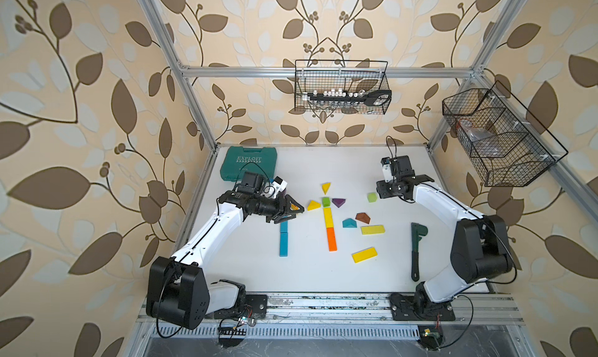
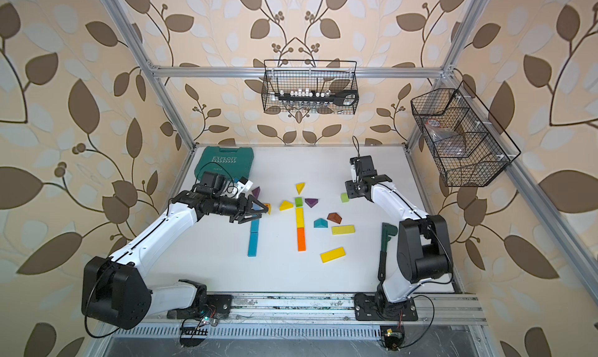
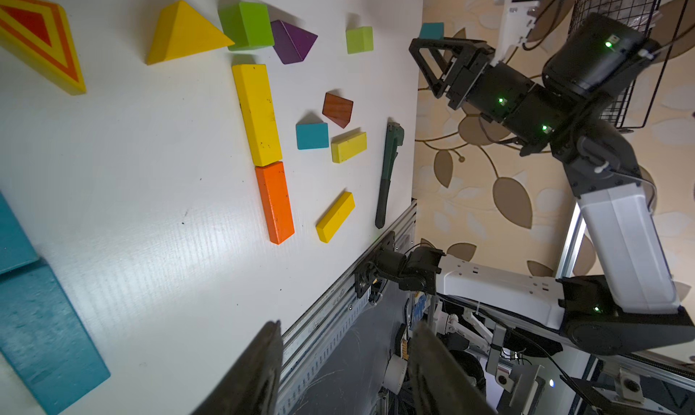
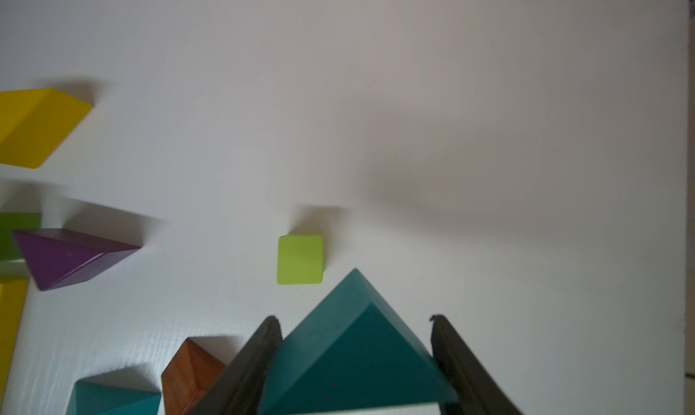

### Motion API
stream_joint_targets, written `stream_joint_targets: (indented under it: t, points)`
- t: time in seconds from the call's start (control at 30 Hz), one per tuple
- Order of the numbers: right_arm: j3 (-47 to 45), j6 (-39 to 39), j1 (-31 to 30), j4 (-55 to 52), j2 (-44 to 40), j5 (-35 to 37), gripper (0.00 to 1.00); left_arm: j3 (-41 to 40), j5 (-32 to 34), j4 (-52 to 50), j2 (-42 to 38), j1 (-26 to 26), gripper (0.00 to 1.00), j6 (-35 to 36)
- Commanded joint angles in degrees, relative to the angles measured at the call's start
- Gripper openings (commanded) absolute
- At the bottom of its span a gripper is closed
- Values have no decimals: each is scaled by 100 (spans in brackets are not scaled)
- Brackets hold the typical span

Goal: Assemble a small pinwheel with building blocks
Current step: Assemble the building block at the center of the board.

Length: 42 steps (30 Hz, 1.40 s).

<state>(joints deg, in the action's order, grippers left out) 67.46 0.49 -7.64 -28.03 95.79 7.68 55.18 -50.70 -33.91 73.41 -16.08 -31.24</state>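
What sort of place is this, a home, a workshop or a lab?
Most likely a robotics lab cell dressed like a room: the left arm and right arm are bolted to a rail along a white table, inside an aluminium frame lined with leaf wallpaper.

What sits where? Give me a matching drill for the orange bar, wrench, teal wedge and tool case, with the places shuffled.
Things:
1. orange bar
2. wrench
3. teal wedge
4. tool case

Places:
A. held in the right end effector
B. far left corner of the table
C. end to end with the long yellow bar
D. flat on the table beside the right arm

Pairs: 1-C, 2-D, 3-A, 4-B
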Motion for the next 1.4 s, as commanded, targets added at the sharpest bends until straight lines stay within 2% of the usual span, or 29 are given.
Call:
stream_joint_targets:
  t: [0.0,0.37,0.6,0.87,1.1,1.2,1.37]
  points:
    - [351,647,136,-652,454,264,24,31,-28,-152,-54,78,56,262]
    - [644,830,294,-592,1138,244,25,-57,-10,-153,15,113,56,313]
    - [894,882,326,-575,1558,273,30,-85,25,-136,107,122,56,317]
    - [1104,880,329,-663,1896,382,49,-87,60,-98,224,122,55,289]
    - [1256,865,334,-756,2084,300,54,-86,69,-83,274,122,55,274]
    - [1295,869,333,-800,2110,244,62,-85,60,-55,293,122,55,266]
    - [1333,847,334,-853,2049,105,69,-88,51,-37,297,122,55,252]
